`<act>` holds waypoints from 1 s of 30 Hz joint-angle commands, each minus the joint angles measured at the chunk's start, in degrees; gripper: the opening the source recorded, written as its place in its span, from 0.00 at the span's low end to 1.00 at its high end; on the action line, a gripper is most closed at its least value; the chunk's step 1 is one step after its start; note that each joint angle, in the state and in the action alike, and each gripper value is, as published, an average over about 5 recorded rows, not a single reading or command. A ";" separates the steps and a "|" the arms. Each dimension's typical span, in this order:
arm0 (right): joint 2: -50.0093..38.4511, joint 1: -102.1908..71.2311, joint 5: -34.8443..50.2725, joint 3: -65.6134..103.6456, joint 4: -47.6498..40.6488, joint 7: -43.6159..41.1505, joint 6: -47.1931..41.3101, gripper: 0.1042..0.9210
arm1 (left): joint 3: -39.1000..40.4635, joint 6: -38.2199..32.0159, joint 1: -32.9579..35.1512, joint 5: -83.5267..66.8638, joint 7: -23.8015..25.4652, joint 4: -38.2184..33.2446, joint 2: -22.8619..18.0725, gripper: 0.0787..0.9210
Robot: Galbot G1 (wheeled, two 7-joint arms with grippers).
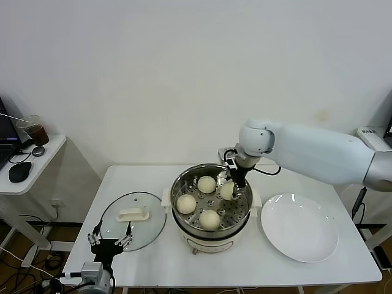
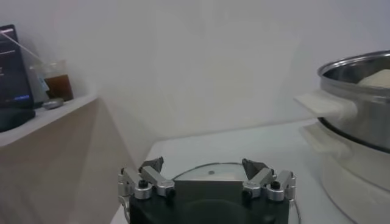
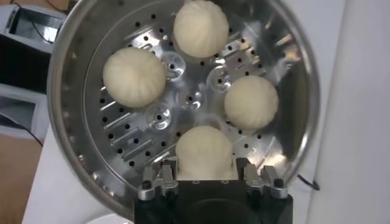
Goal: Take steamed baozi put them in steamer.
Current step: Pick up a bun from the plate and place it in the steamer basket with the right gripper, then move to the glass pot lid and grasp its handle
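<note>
Four small round cream-white buns (image 3: 134, 77) sit inside the round shiny steel steamer pot (image 1: 181, 184).
One bun (image 3: 205, 152) rests right between the right gripper's (image 3: 206, 176) fingers, which hold it over the holey tray. One flat white plate (image 1: 299, 228) lies beside. Left gripper (image 2: 207, 176) waits wide open above one round glass lid (image 1: 133, 218).

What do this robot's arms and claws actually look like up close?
The right arm is a thick, smooth white shell with a rounded joint, narrowing to a black wrist with a thin black cable. Its right gripper has a black body and short silver metal fingers with dark bolts. The left gripper looks alike: black block, silver links, dark angled tips.
</note>
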 commanded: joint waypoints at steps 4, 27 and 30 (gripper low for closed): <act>0.09 -3.78 -1.39 0.84 -0.40 2.55 -0.23 0.56 | -0.13 0.01 -0.17 -0.04 -0.02 0.46 -0.20 0.88; -18.56 -22.76 11.26 47.75 6.54 16.32 7.35 0.88 | -0.12 -1.59 0.28 -0.87 0.78 0.48 -1.65 0.88; -20.52 -33.03 13.07 59.79 8.27 27.94 8.91 0.88 | 0.16 -2.46 0.43 -2.57 0.03 0.49 -1.95 0.88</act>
